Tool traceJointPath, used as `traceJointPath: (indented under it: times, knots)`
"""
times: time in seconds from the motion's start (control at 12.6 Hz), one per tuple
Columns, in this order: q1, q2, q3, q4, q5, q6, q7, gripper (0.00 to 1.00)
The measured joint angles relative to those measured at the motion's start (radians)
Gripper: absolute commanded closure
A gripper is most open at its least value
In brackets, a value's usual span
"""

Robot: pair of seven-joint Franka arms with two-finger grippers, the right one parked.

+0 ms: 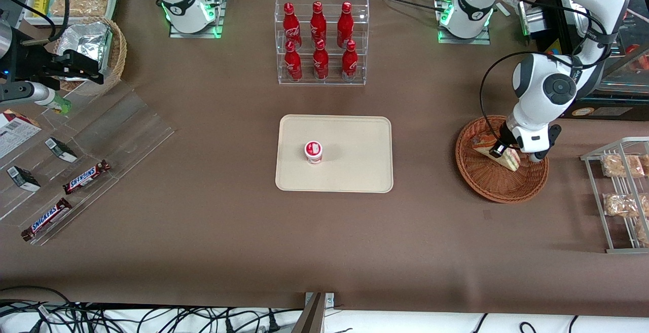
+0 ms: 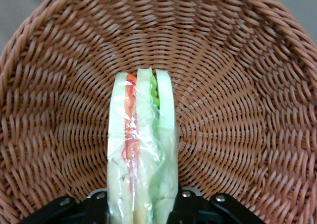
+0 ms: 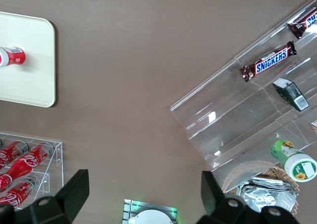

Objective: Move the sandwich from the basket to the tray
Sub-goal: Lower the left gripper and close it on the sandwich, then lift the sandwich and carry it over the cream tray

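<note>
The wrapped sandwich [image 1: 499, 151] rests in the reddish-brown wicker basket [image 1: 481, 181] toward the working arm's end of the table. In the left wrist view the sandwich [image 2: 142, 149] stands on edge over the basket's weave [image 2: 237, 110], showing pale bread with red and green filling under clear film. My gripper [image 1: 507, 146] [image 2: 143, 209] is down in the basket, its black fingers [image 2: 190, 206] pressed against both bread faces, shut on the sandwich. The cream-beige tray [image 1: 355, 171] lies at the table's middle, well apart from the basket.
A small red-and-white cup [image 1: 313, 151] stands on the tray. A clear rack of red bottles [image 1: 320, 39] is farther from the camera than the tray. A metal rack with snack packs [image 1: 621, 191] sits beside the basket. An acrylic stand with Snickers bars [image 1: 86, 177] is at the parked arm's end.
</note>
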Motion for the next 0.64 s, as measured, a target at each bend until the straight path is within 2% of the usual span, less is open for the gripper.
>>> traceJointPath:
  times: [0.32,0.64]
  knots:
    - [-0.002,-0.073,-0.013,0.092,0.000,-0.241,0.151,1.00]
    - [-0.011,-0.103,-0.107,0.288,-0.003,-0.539,0.269,1.00]
